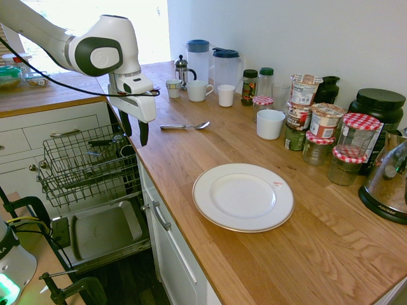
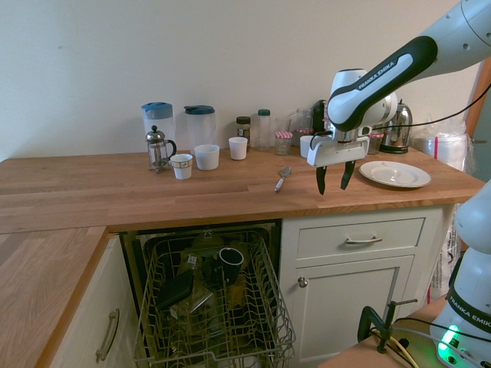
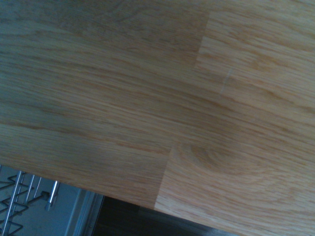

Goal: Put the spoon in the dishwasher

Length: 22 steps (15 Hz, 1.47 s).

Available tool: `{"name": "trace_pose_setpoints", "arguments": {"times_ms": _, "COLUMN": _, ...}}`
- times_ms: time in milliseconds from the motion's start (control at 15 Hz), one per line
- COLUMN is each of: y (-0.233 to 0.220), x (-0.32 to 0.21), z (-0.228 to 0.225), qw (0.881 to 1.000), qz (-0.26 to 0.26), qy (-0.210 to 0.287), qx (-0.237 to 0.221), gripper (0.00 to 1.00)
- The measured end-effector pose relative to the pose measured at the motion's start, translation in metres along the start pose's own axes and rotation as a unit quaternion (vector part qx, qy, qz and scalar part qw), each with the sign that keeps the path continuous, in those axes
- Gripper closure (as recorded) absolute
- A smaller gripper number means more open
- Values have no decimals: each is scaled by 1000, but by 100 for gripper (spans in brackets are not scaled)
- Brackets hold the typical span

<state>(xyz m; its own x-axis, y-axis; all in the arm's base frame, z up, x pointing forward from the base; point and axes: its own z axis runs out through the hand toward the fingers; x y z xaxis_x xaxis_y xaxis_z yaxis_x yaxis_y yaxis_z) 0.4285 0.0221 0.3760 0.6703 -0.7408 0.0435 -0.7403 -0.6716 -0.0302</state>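
The silver spoon (image 1: pixel 185 126) (image 2: pixel 282 179) lies flat on the wooden counter, bowl toward the mugs. My gripper (image 1: pixel 134 132) (image 2: pixel 332 181) hangs open and empty above the counter's front edge, a short way from the spoon's handle end. The dishwasher stands open below the counter, its grey wire rack (image 1: pixel 82 166) (image 2: pixel 211 307) pulled out with a dark mug and other items in it, above the lowered grey door panel (image 1: pixel 102 230). The wrist view shows mostly bare counter wood, with a corner of the rack (image 3: pixel 19 204).
A white plate (image 1: pixel 243 196) (image 2: pixel 394 173) sits on the counter. Along the back stand white cups (image 1: pixel 269 124), a French press (image 2: pixel 158 148), two jugs (image 1: pixel 226 68), several jars (image 1: pixel 325 127) and a kettle (image 1: pixel 389 178). White drawers (image 2: pixel 361 238) flank the dishwasher.
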Motion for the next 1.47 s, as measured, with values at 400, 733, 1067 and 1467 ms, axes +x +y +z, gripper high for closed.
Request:
{"name": "trace_pose_setpoints", "arguments": {"times_ms": 400, "y": -36, "x": 5, "z": -9, "qw": 992, "qz": 124, "qy": -11, "qx": 28, "gripper": 0}}
{"name": "trace_pose_setpoints", "arguments": {"times_ms": 733, "y": -112, "x": 35, "z": -12, "qw": 957, "qz": 284, "qy": 23, "qx": 50, "gripper": 0}}
{"name": "trace_pose_setpoints", "arguments": {"times_ms": 1067, "y": -165, "x": 66, "z": 3, "qw": 900, "qz": 430, "qy": 59, "qx": 49, "gripper": 0}}
{"name": "trace_pose_setpoints", "arguments": {"times_ms": 1467, "y": -196, "x": 93, "z": 31, "qw": 878, "qz": 472, "qy": 64, "qx": 41, "gripper": 0}}
